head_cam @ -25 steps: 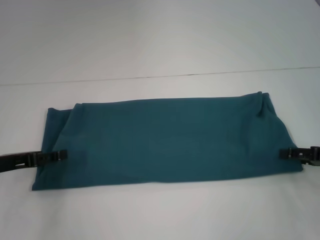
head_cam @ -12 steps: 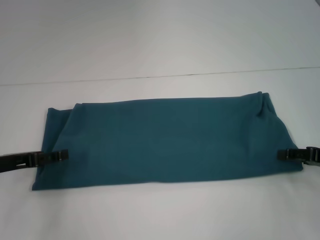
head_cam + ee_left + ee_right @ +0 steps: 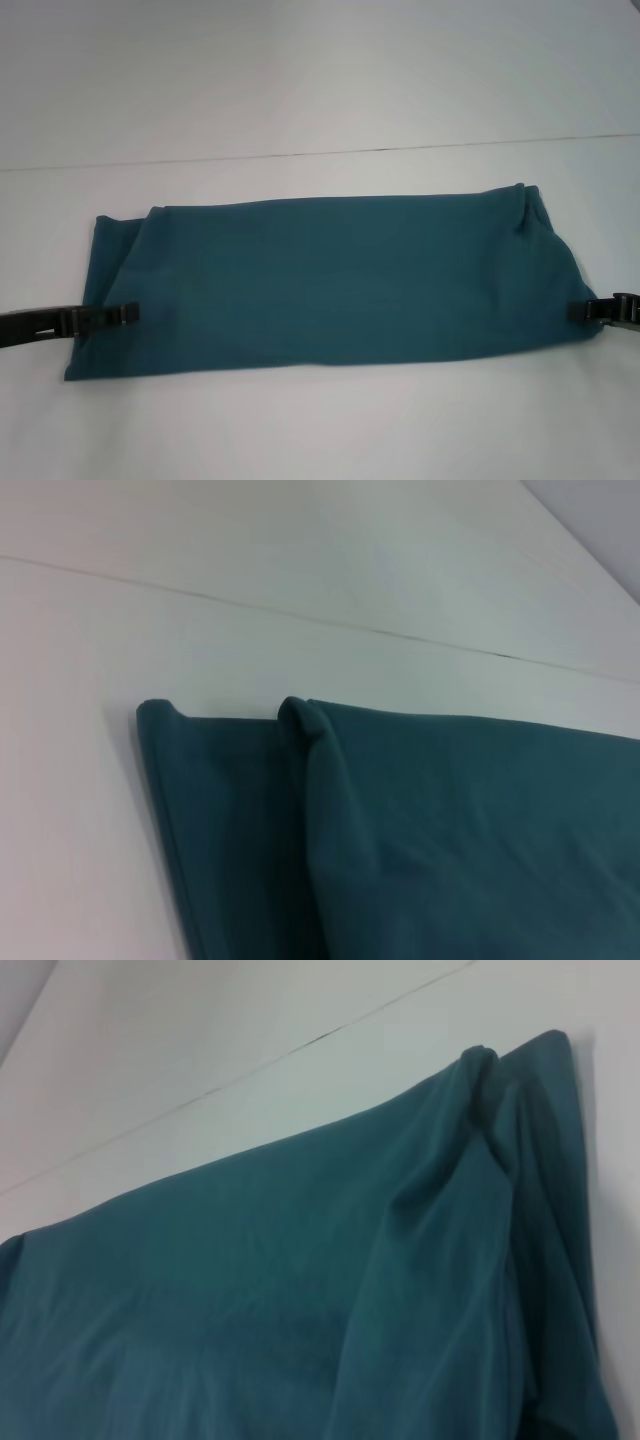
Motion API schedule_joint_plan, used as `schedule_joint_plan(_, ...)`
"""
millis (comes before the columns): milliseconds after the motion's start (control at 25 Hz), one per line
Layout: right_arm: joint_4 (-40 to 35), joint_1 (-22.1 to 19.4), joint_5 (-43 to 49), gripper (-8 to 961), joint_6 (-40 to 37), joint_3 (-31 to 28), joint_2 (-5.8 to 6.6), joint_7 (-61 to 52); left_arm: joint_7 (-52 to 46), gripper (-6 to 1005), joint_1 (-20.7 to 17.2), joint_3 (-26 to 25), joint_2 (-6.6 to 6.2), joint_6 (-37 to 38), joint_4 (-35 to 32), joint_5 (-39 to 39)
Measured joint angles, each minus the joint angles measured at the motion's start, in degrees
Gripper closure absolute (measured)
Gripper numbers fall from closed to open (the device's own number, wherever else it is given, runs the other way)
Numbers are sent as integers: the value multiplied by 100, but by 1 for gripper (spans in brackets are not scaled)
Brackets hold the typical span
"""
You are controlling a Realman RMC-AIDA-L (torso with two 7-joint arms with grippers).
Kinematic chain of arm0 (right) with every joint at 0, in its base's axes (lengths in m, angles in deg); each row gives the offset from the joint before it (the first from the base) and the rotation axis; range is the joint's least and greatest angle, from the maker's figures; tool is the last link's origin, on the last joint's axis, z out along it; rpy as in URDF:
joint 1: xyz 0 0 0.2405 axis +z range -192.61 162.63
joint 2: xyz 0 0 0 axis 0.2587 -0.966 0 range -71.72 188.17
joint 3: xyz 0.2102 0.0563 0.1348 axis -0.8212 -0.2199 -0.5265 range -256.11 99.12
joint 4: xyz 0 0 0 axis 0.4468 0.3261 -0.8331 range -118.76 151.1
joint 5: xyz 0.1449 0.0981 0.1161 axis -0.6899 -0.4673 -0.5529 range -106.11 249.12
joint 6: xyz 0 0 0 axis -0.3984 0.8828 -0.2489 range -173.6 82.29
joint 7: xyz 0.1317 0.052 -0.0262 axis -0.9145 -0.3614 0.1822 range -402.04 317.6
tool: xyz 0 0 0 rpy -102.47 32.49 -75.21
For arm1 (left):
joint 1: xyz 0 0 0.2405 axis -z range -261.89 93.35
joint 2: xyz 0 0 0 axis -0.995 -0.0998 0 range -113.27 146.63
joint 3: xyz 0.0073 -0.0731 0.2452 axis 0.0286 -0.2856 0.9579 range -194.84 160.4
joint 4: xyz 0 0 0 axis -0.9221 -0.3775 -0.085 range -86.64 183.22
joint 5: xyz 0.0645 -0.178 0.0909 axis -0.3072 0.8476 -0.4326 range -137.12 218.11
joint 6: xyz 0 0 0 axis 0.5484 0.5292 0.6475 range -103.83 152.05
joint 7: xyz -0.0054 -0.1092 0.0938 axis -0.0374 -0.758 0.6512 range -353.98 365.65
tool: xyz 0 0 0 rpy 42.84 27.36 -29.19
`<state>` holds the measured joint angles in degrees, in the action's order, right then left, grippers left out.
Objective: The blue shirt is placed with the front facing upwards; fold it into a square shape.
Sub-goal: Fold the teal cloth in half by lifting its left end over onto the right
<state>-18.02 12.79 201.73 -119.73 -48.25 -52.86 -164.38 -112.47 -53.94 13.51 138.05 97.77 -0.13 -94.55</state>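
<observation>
- Since a second ago the right gripper (image 3: 585, 311) has been at work at the right edge of the blue shirt (image 3: 330, 280); the left gripper (image 3: 128, 314) has hardly shifted.
- The shirt itself lies unchanged but for its lower right corner, drawn in slightly, a folded band on the white table (image 3: 320, 90).
- Its long axis runs left to right, plain side up.
- Left gripper tips rest on the shirt's left end; whether either gripper is clamped or parted cannot be told.
</observation>
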Motion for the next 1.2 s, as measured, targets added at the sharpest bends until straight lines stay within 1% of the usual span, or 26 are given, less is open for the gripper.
schedule_joint_plan(160, 0, -15, -22, 751, -19, -31, 1, 58, 0, 105, -28, 2, 0, -3, -16, -11)
schedule_joint_plan(480, 0, -42, -30, 942, -19, -37, 1, 102, 0, 105, -79, -28, 0, 0, -32, -185)
schedule_joint_plan(760, 0, -45, -41, 943, -29, -36, 0, 104, -85, 104, -90, -37, 0, 189, -99, -434)
schedule_joint_plan(1200, 0, -45, -41, 943, -28, -36, 0, 110, -88, 113, -142, -42, -8, 362, -176, -454)
